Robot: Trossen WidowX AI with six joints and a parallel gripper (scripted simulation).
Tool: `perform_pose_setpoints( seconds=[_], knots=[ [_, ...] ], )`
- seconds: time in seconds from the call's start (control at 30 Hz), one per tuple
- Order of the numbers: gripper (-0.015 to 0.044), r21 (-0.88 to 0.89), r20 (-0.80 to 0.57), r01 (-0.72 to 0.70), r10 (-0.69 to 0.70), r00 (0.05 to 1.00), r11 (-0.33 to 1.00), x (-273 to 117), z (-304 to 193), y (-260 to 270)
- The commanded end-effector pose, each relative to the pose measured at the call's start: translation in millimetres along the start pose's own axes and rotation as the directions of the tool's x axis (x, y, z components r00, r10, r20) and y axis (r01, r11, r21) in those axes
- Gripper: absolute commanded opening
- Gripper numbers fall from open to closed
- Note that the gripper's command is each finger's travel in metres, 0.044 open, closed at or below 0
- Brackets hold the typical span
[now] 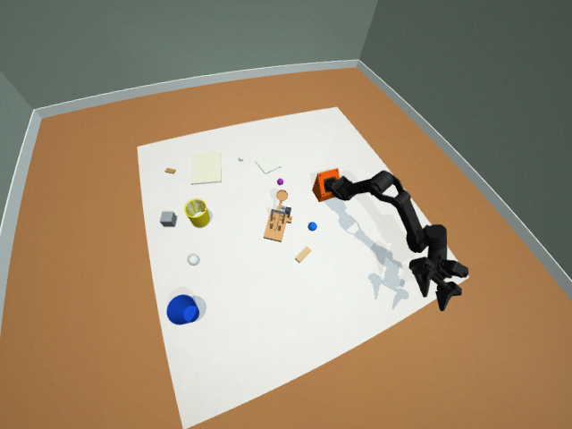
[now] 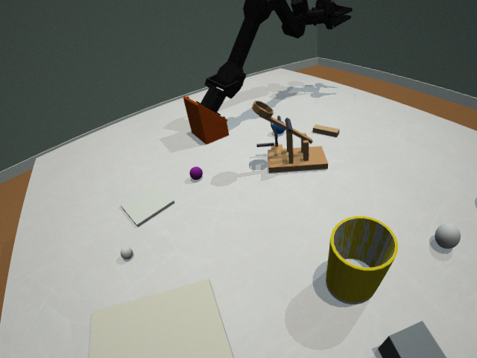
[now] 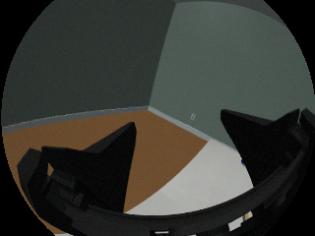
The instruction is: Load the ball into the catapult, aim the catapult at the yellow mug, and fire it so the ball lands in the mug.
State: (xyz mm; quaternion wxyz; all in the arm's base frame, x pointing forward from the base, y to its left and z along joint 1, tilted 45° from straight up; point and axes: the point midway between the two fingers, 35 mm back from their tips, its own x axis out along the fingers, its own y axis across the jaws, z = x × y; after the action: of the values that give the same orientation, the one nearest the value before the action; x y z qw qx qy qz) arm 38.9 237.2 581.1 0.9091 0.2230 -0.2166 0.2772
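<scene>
The wooden catapult [image 1: 273,234] [image 2: 317,156] stands mid-table, its throwing arm raised; no ball shows in its round cup [image 1: 281,196] [image 2: 262,110]. The yellow mug [image 1: 199,218] [image 2: 351,285] stands upright, left of it in the top view. A blue ball [image 1: 312,226] [image 2: 278,127] lies beside the catapult, a purple ball [image 1: 280,181] [image 2: 196,172] beyond its cup end. A small white ball [image 1: 240,158] [image 2: 126,252] and a larger pale ball [image 1: 193,258] [image 2: 447,236] lie farther off. My gripper [image 1: 433,302] [image 2: 349,13] [image 3: 180,120] is open and empty, raised far from them all.
The arm's orange base [image 1: 321,188] [image 2: 200,124] stands near the catapult. A blue cup [image 1: 175,312], a grey block [image 1: 168,218] [image 2: 417,342], a tan block [image 1: 303,254] [image 2: 326,130] and two flat pale panels [image 1: 206,167] [image 1: 268,164] are on the table.
</scene>
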Motion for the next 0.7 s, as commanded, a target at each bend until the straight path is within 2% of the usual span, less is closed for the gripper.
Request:
perform_pose_setpoints(
  seconds=[0.0,0.03,0.33,0.67],
  knots=[
    [0.0426,-0.002,0.001,0.0,0.0,1.0,1.0,0.2,-0.1,0.2],
    [0.044,-0.009,0.005,-0.002,0.002,1.0,1.0,0.8,-0.4,0.7],
    [0.044,-0.228,0.08,-0.04,0.06,0.995,0.973,21.4,-16.7,16.2],
    [0.044,-0.539,0.069,-0.071,0.129,0.989,0.839,54.2,-58.7,26.5]
  ],
)
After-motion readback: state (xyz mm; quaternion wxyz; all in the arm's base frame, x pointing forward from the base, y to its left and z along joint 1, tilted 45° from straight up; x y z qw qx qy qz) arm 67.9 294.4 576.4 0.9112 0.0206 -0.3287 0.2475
